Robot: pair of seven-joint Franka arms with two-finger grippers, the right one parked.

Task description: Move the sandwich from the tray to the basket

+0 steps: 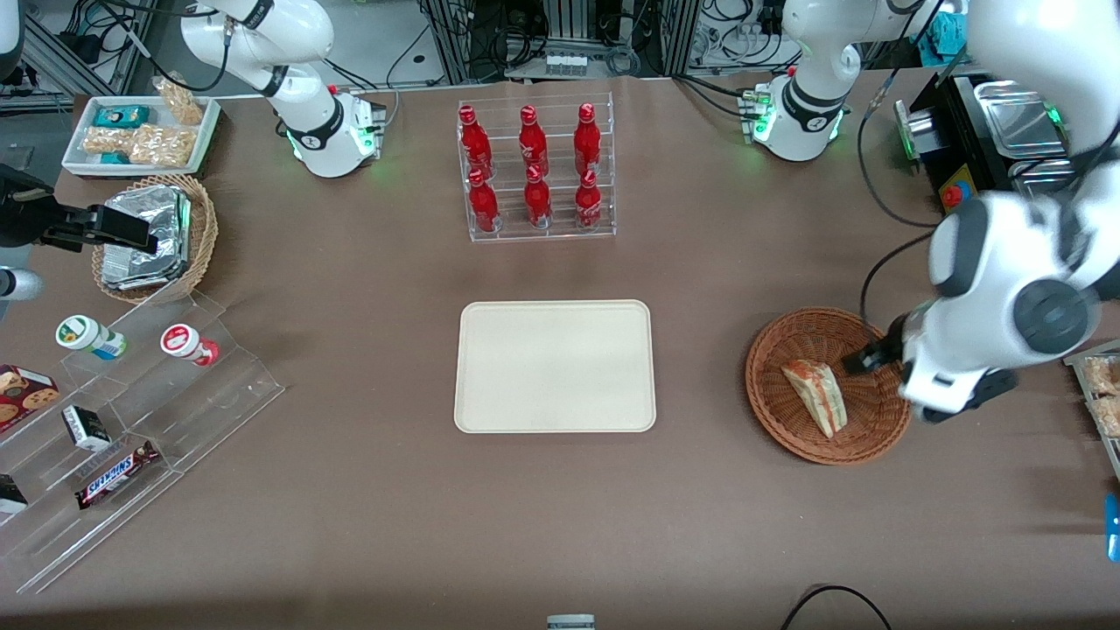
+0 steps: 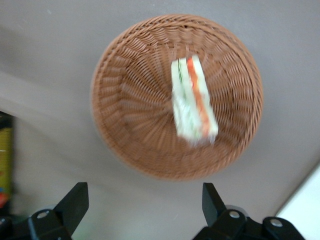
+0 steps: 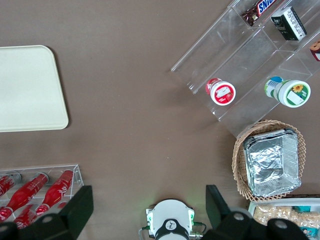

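Over the rim of the round wicker basket (image 1: pixel 785 420), on the working arm's side, hangs the gripper (image 1: pixel 866 354). The wrapped sandwich (image 1: pixel 818 395) lies inside that basket. In the left wrist view the gripper (image 2: pixel 146 192) stands open, its fingers wide apart with nothing between them, and apart from both basket (image 2: pixel 130 100) and sandwich (image 2: pixel 192 102). Orange filling shows between the sandwich's white bread slices. The cream-white tray (image 1: pixel 555 367), bare on top, sits beside the basket, toward the parked arm's end.
A clear rack of red bottles (image 1: pixel 535 175) stands farther from the front camera than the tray. A black appliance with metal pans (image 1: pixel 1019 118) is near the working arm's base. Toward the parked arm's end are a clear stepped shelf (image 1: pixel 201 411) and a basket holding a foil package (image 1: pixel 144 236).
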